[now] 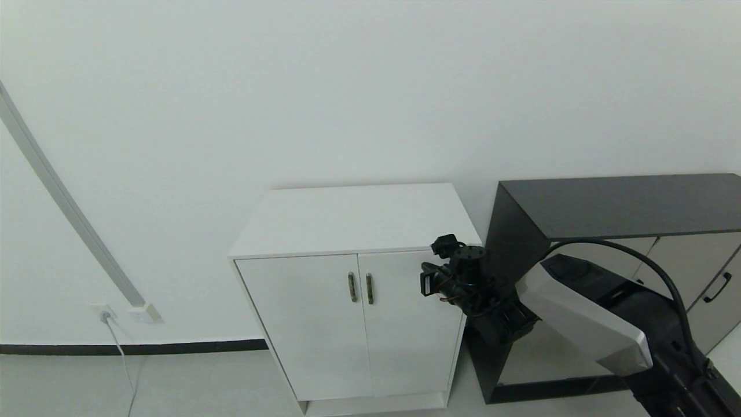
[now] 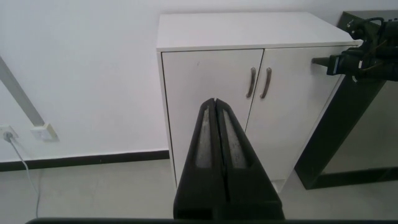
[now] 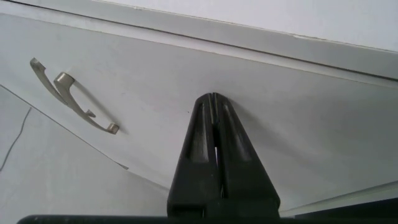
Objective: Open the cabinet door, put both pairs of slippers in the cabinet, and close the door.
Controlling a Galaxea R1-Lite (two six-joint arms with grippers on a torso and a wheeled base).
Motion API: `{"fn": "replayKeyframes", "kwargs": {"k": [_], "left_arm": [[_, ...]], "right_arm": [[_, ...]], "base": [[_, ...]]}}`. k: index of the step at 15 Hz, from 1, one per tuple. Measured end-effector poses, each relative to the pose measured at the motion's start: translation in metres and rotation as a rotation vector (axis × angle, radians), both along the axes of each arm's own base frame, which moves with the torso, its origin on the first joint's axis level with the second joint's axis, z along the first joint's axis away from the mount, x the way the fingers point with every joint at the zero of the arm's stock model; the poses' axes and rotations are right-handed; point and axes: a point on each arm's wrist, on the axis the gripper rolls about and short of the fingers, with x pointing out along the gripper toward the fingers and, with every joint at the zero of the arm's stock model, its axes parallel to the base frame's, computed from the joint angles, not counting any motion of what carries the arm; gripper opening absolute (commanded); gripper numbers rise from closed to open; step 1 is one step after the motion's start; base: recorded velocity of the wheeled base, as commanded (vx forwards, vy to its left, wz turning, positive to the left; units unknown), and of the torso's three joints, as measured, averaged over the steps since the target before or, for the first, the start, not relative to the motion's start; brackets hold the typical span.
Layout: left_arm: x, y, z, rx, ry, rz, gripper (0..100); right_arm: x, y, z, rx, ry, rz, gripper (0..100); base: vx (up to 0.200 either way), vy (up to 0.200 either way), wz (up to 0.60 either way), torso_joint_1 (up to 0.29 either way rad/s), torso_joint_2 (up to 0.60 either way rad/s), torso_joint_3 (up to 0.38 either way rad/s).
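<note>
While held up close to the upper part of the cabinet (image 1: 347, 223) right door (image 1: 411, 336), contact unclear: right gripper (image 3: 214, 99), fingers pressed together, empty. Left gripper (image 2: 214, 102) fingers likewise together, empty, well back from cabinet front, facing left door (image 1: 307, 324). White cabinet on floor (image 1: 202, 388) against wall (image 1: 370, 87), both doors shut, handles (image 1: 352, 287) side by side at centre seam. Dark cabinet (image 1: 613, 208) just beside, on right.

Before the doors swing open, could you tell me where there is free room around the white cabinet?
Bare: the white cabinet's top, and the floor between it and the cable. Crowded: the right door, with right gripper and black cabinet close.
</note>
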Motion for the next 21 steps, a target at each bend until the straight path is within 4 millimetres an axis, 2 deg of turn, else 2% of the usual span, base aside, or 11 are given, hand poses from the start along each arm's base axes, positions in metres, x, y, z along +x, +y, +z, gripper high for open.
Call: {"fn": "replayKeyframes", "kwargs": {"k": [21], "left_arm": [[0.0000, 0.0000, 0.0000, 0.000, 0.000, 0.000, 0]], "right_arm": [[0.0065, 0.0000, -0.0010, 0.003, -0.013, -0.008, 0]], "base": [[0.000, 0.000, 0.00, 0.000, 0.00, 0.000]]}}
